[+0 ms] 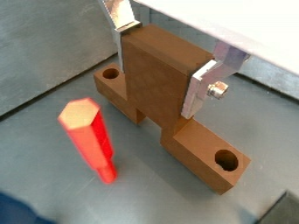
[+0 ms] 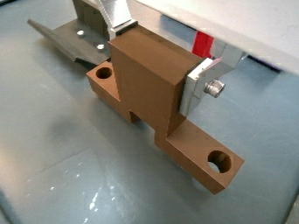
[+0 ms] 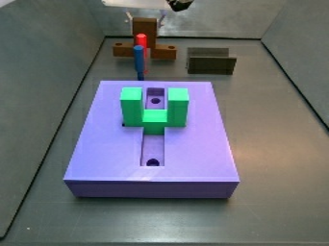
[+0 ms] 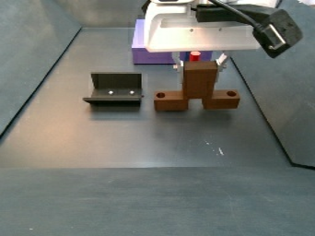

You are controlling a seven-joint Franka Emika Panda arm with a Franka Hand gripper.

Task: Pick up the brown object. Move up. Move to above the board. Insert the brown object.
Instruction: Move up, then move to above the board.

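The board (image 3: 152, 135), a broad lavender slab with a green U-shaped block (image 3: 153, 106) straddling its central groove, takes up the middle of the desk (image 4: 123, 138) and looks heavy enough to stay put under an insertion. The brown object (image 4: 194, 95) hangs well apart from it, just above the desk toward the far edge in a side view, behind the fixture (image 4: 116, 90) and to the left of the dark olive block (image 3: 210, 61), with the separate red and blue pegs standing just beside it. It reads as a rigid, solid piece, probably light for its size, with smooth faces that could slip under a weak pinch; the thicker cross part rising from the middle of the bar is the sensible place to hold, since it sits over the balance point. The gripper (image 2: 158, 54) is there already, its silver fingers (image 1: 202, 87) set narrow against opposite faces of that upright part, apparently clamping it, and the bar's ends hang just above the desk.
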